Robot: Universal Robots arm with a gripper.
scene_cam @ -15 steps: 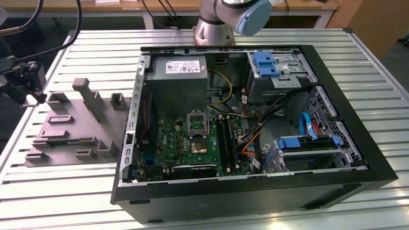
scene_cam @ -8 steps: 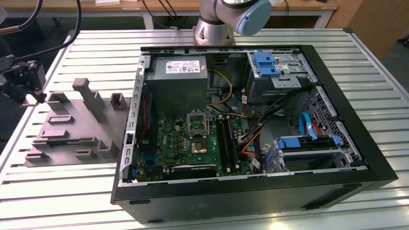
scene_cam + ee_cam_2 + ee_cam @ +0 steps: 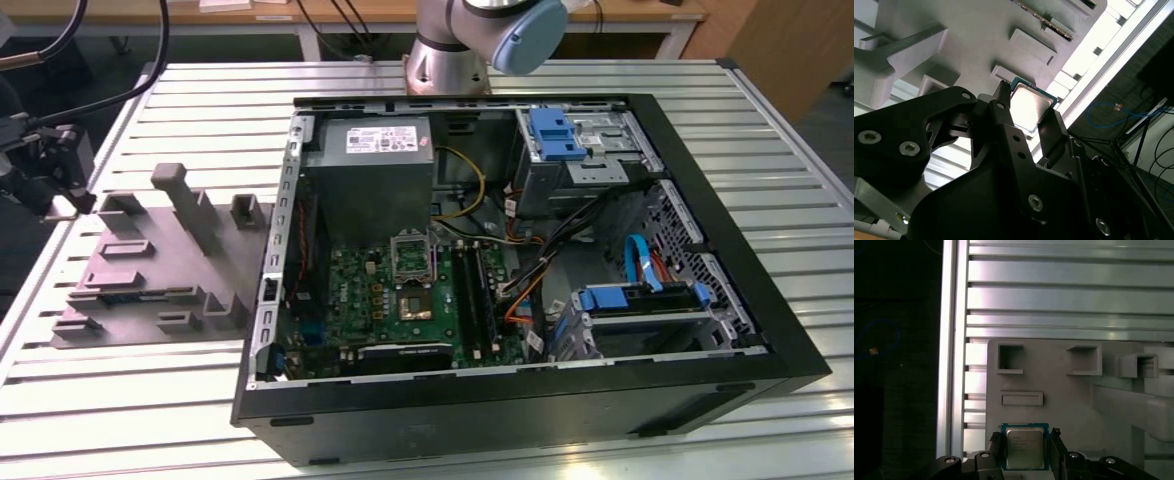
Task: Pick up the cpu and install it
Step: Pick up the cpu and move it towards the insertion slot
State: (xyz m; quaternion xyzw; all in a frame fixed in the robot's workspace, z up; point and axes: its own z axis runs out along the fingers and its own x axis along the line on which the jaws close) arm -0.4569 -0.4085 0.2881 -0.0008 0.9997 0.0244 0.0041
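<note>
Glaring table slats (image 3: 1106, 30); hand (image 3: 1029, 107) in shadow

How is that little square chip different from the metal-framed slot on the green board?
The cpu has a pale silvery top; the socket is a metal frame with a dark centre. The cpu sits between the fingers over the grey tray; the socket lies inside the case. Both are flat rectangles.

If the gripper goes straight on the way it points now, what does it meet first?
Probably the grey fixture plate right behind the cpu that the gripper holds; the gap between them is unclear.
</note>
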